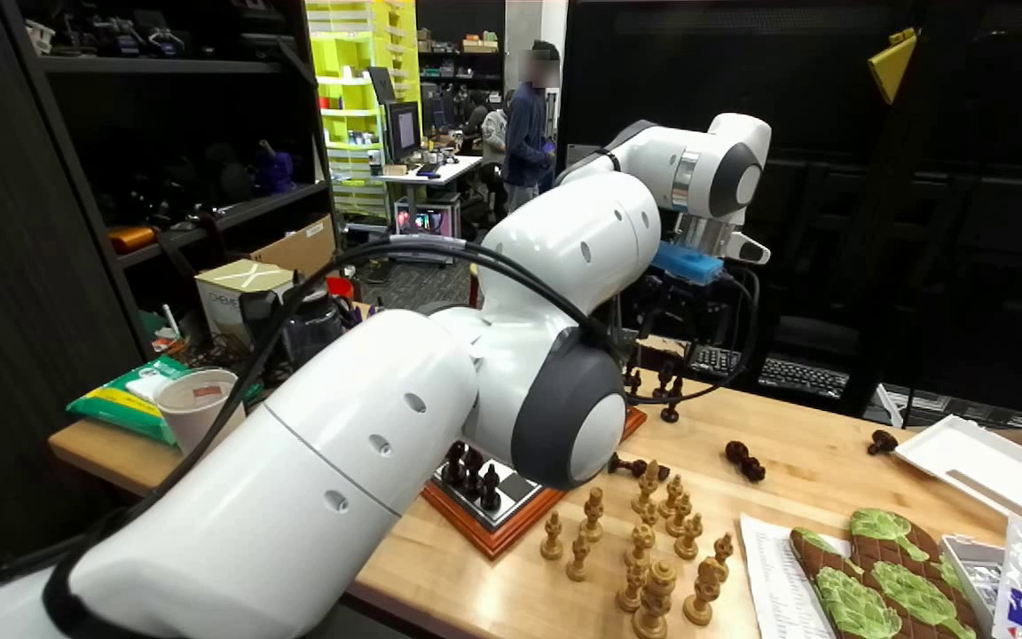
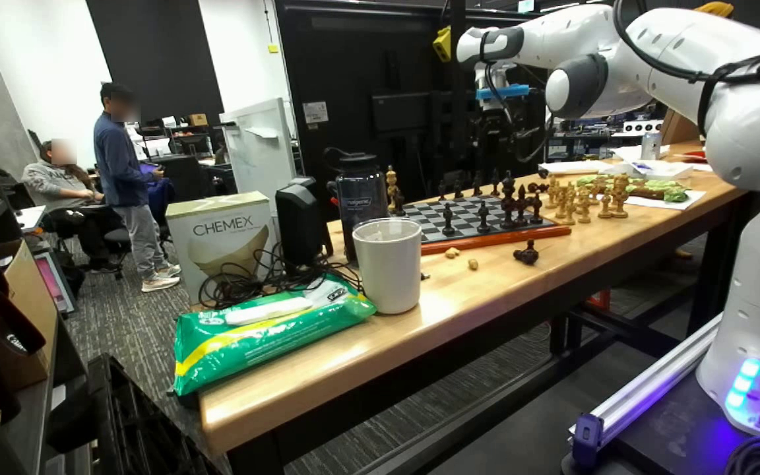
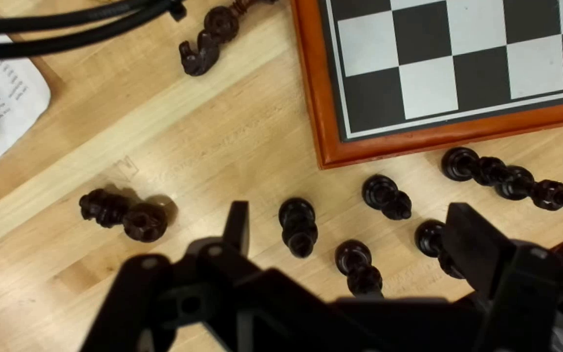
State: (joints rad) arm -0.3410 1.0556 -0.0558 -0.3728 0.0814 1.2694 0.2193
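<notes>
Pale cup (image 2: 388,270) (green packet (image 2: 268,343) just beside)

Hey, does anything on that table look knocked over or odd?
Yes: some dark chess pieces lie on their sides, one near the chessboard, another farther out, while most light pieces nearby stand upright.

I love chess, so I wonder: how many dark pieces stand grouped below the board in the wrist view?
6: two dark pieces at right by the board, three around the gap of the open claw, and one partly behind a fingertip. The claw may hide more.
</notes>
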